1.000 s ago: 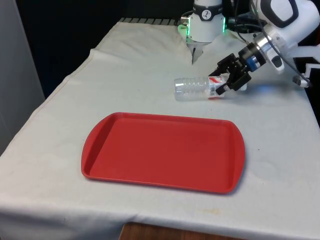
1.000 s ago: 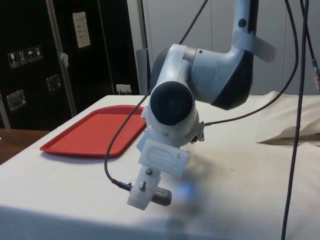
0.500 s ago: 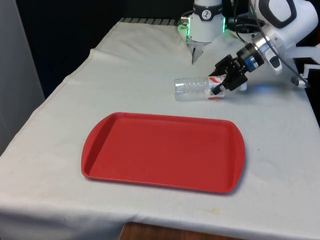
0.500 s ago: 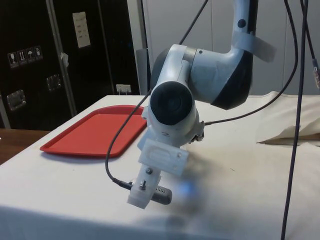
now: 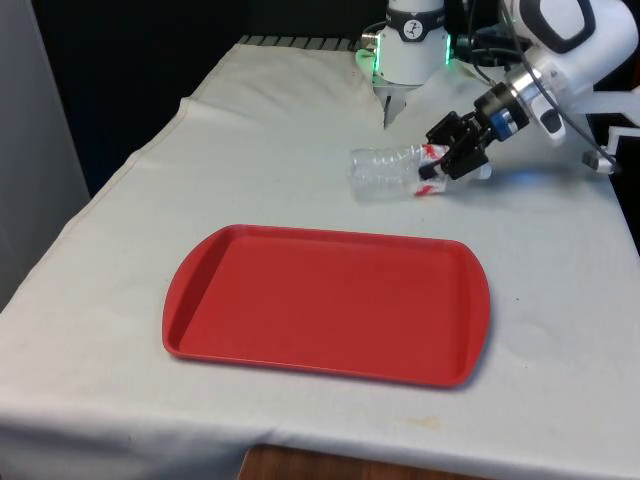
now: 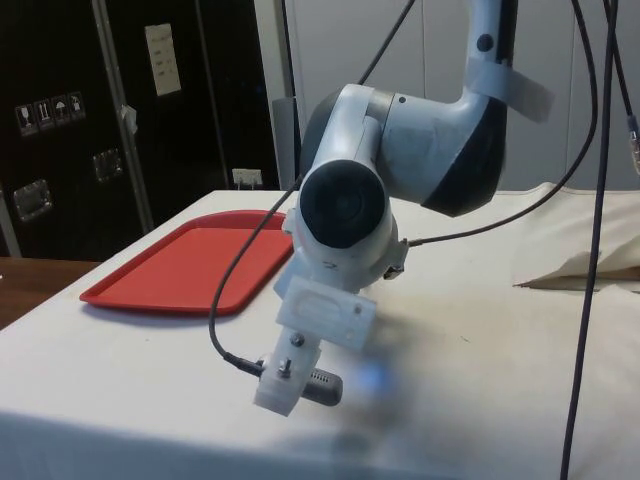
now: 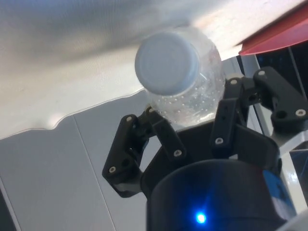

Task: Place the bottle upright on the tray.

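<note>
I log: clear ribbed plastic bottle (image 5: 388, 172), neck end clamped in my claw (image 5: 447, 160); flat red tray (image 5: 325, 303) near, bench (image 5: 120, 260) cloth-covered.

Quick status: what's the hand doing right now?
Hand: closed on the clear bottle near its cap end; bottle is not yet on the red tray.

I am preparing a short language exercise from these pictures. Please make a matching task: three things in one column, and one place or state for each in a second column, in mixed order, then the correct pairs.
Things:
1. bottle
2. tray
3. hand

Places or states:
A. flat on the cloth, nothing on it
B. closed around the cap end of another thing
C. clear, lying nearly on its side beyond the tray

Pairs: 1-C, 2-A, 3-B
</note>
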Robot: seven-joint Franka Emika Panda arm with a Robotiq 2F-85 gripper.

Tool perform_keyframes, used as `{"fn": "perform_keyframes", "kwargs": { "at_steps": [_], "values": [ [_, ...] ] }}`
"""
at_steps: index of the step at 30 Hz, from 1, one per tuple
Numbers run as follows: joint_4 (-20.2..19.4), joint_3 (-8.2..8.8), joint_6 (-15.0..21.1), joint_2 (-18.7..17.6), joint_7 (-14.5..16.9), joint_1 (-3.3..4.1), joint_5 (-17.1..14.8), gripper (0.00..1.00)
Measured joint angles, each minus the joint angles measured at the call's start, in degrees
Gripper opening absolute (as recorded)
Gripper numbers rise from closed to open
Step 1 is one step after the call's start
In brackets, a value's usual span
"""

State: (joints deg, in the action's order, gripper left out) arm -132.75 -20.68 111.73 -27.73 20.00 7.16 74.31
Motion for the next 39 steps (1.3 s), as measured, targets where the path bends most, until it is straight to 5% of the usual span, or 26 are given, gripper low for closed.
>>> {"fn": "perform_keyframes", "kwargs": {
  "at_steps": [39],
  "values": [
    [-1.3, -0.17, 1.9, 7.3, 3.0, -0.11, -4.1, 0.00]
  ]
}}
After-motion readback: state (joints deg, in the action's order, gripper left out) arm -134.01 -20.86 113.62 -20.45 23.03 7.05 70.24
